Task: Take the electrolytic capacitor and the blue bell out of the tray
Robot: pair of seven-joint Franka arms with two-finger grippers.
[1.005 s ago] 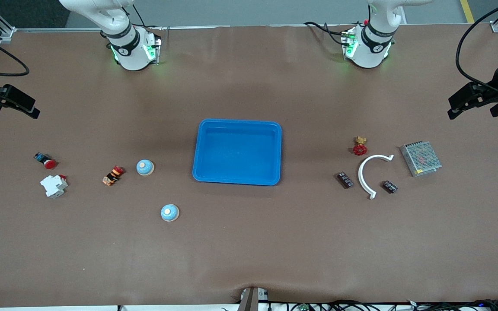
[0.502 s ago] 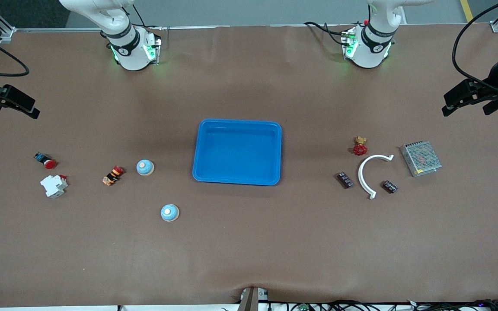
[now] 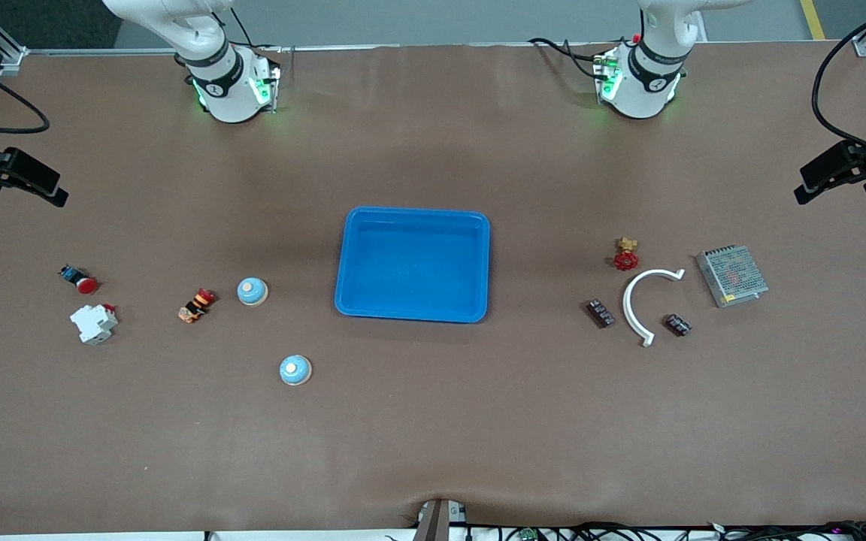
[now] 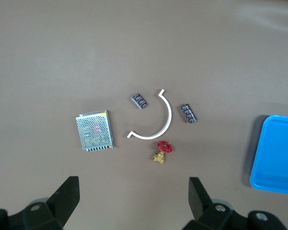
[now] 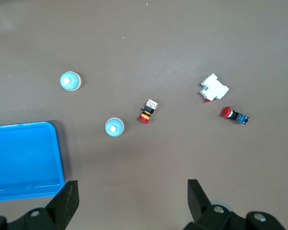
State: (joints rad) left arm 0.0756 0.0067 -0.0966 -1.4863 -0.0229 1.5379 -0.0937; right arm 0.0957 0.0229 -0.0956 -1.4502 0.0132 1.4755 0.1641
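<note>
Two light-blue bells lie toward the right arm's end: one bell [image 3: 252, 291] [image 5: 114, 127] beside the blue tray [image 3: 412, 315], another bell [image 3: 295, 370] [image 5: 70, 81] nearer the front camera. Two small dark capacitors lie toward the left arm's end, one capacitor [image 3: 600, 312] [image 4: 188, 113] on each side of a white arc, the second capacitor [image 3: 678, 324] [image 4: 139, 100] closer to the table's end. My left gripper [image 3: 833, 194] [image 4: 133, 191] hangs open and empty high over the table's edge at its end. My right gripper [image 3: 19, 188] [image 5: 133, 194] hangs open and empty at its end.
A white curved piece [image 3: 631, 321], a red-handled brass valve [image 3: 626, 255] and a perforated metal box [image 3: 731, 276] lie around the capacitors. An orange-black switch [image 3: 196, 305], a white breaker [image 3: 94, 323] and a red push button [image 3: 80, 279] lie near the bells.
My left gripper first edged inward, then drew back toward the table's end at its side. The right gripper and all the objects have stayed where they were.
</note>
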